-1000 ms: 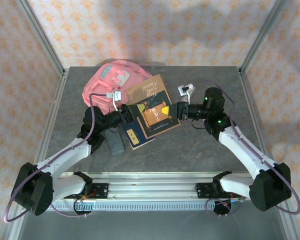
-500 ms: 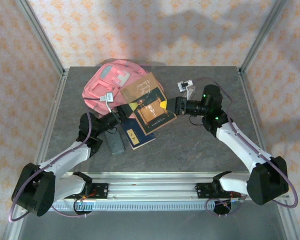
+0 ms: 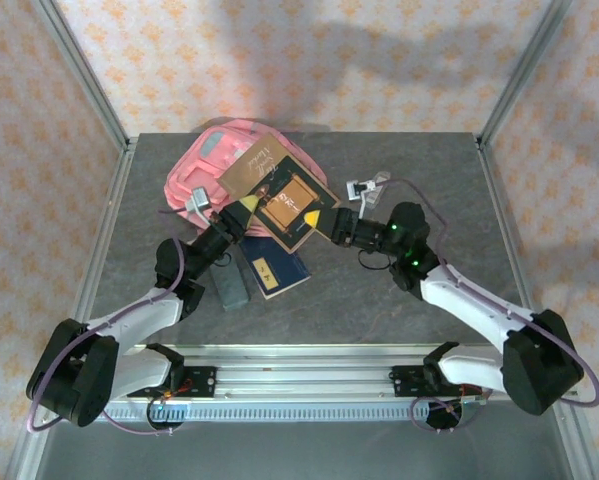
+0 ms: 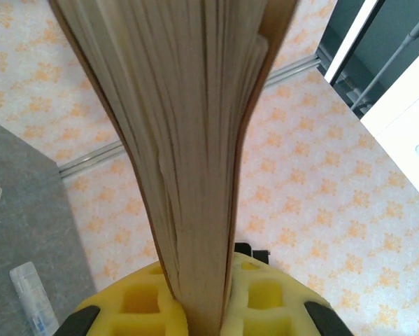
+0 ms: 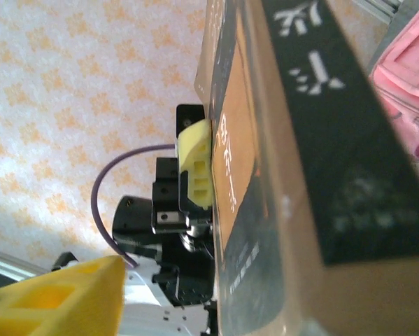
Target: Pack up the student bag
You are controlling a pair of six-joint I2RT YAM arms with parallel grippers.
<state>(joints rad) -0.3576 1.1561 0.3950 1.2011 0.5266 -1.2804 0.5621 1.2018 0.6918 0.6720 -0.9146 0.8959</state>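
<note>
The student bag (image 3: 197,172), pink, lies at the back left of the table; a corner of it shows in the right wrist view (image 5: 407,105). A brown book (image 3: 284,190) is held tilted up in front of it. My left gripper (image 3: 242,210) is shut on the book's left edge. In the left wrist view the page block (image 4: 188,140) stands pinched between the yellow pads (image 4: 139,301). My right gripper (image 3: 317,218) is open at the book's right side. Its yellow finger (image 5: 59,297) stands apart from the cover (image 5: 321,154).
A blue book (image 3: 277,270) and a dark grey case (image 3: 231,287) lie on the table under the raised book. A small white item (image 3: 367,187) sits behind the right gripper. Metal frame posts and patterned walls close in the table's sides and back.
The left gripper closed on the brown book and the right gripper let go of it. The book has moved back and left toward the bag, and the right arm followed.
</note>
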